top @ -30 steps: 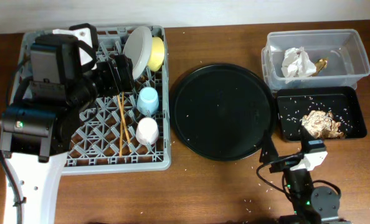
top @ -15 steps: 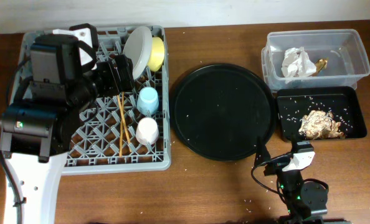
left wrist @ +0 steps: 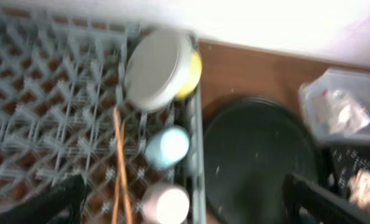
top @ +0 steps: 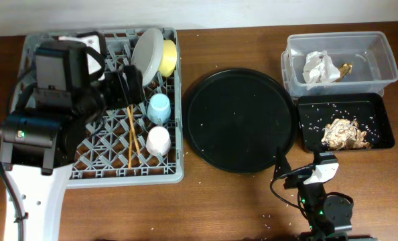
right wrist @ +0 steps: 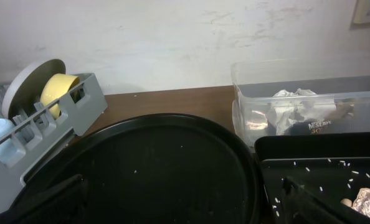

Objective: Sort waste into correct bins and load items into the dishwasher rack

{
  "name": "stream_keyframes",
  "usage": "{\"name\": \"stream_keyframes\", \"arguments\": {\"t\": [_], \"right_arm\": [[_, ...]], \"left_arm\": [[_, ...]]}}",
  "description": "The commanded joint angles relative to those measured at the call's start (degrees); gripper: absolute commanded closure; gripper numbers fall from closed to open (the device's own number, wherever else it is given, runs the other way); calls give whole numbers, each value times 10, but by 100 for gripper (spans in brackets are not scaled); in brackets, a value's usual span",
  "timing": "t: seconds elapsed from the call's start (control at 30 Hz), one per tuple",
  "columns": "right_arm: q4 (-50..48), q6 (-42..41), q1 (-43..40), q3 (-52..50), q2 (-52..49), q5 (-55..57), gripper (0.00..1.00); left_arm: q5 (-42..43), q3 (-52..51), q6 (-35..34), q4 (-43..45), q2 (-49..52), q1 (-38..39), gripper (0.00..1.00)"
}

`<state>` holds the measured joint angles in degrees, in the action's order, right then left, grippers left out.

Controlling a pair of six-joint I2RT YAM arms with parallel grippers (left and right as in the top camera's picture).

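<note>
To the left of the large round black tray stands the big square grey plastic rack. It already holds all the dishes. The pale round plate stands on edge against the yellow bowl in the corner close to the tray, at the far side. The light blue cup and the pinkish-white cup lie just beside the tray's left rim. The thin wooden chopsticks lie beside the cups, on their side away from the tray.

The left gripper hangs above the rack with its fingers wide apart, holding nothing. If it pulls away low, I think a finger could catch the plate and tip it off the bowl.

To the right of the tray, at the far side, the clear plastic rectangular tub holds the crumpled white napkin. At the near side, the shallow black rectangular tray holds the brownish food scraps.

The right gripper is low, near the round tray's near-right rim, its fingers also wide and empty. A careless move there could push the tray and scatter the small crumbs.
</note>
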<state>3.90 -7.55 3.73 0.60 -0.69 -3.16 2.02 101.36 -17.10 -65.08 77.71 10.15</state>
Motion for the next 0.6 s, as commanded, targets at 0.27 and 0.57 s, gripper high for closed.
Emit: {"name": "stream_keyframes", "arguments": {"t": [0.27,0.57], "right_arm": [[2,-4,-4,-3,2,-5,2],[2,-4,-4,-3,2,-5,2]], "left_arm": [[17,-512,136,319,-457,-147,1],[-10,-896,181,648,-733,-147,1]]}}
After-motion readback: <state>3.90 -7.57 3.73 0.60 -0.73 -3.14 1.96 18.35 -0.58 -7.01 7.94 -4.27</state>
